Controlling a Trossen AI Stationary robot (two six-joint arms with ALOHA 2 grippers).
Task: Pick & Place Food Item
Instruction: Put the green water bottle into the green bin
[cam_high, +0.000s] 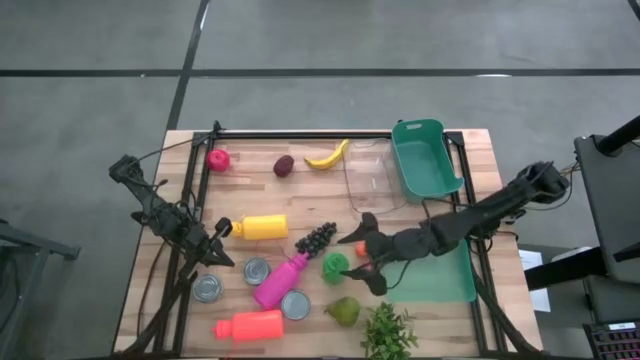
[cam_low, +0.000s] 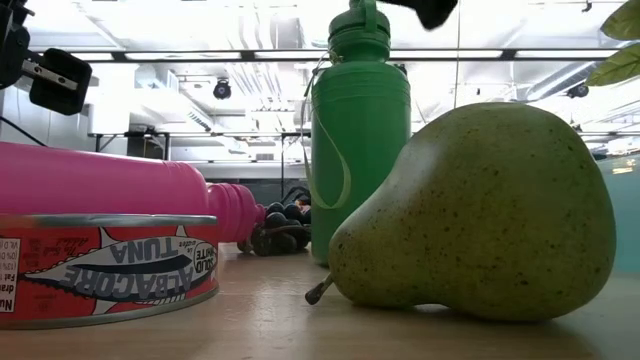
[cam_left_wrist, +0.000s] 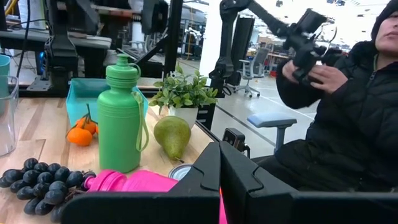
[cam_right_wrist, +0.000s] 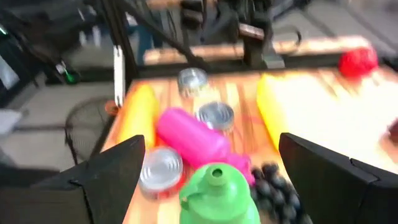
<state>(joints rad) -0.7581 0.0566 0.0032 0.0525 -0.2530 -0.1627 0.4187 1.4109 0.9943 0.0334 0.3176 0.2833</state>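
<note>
A small orange (cam_high: 360, 248) (cam_left_wrist: 81, 134) rests on the table just left of the nearer teal bin (cam_high: 440, 278). My right gripper (cam_high: 369, 252) (cam_right_wrist: 211, 158) hangs open above it, with nothing between its fingers. It points toward the table's left, over the green bottle (cam_high: 336, 266) (cam_right_wrist: 217, 193). Other food lies about: grapes (cam_high: 315, 237), a pear (cam_high: 343, 310) (cam_low: 480, 215), a banana (cam_high: 328, 155), a dark plum (cam_high: 284, 165) and a red fruit (cam_high: 218, 159). My left gripper (cam_high: 222, 235) (cam_left_wrist: 219, 180) waits shut at the table's left.
Pink (cam_high: 280, 280), yellow (cam_high: 260, 227) and orange (cam_high: 250, 325) bottles lie near the middle with three tins (cam_high: 257, 270). A teal bin (cam_high: 425, 155) and a clear container (cam_high: 370, 180) stand at the back right. A potted plant (cam_high: 388, 332) stands in front. A person (cam_left_wrist: 348, 124) sits beyond the table.
</note>
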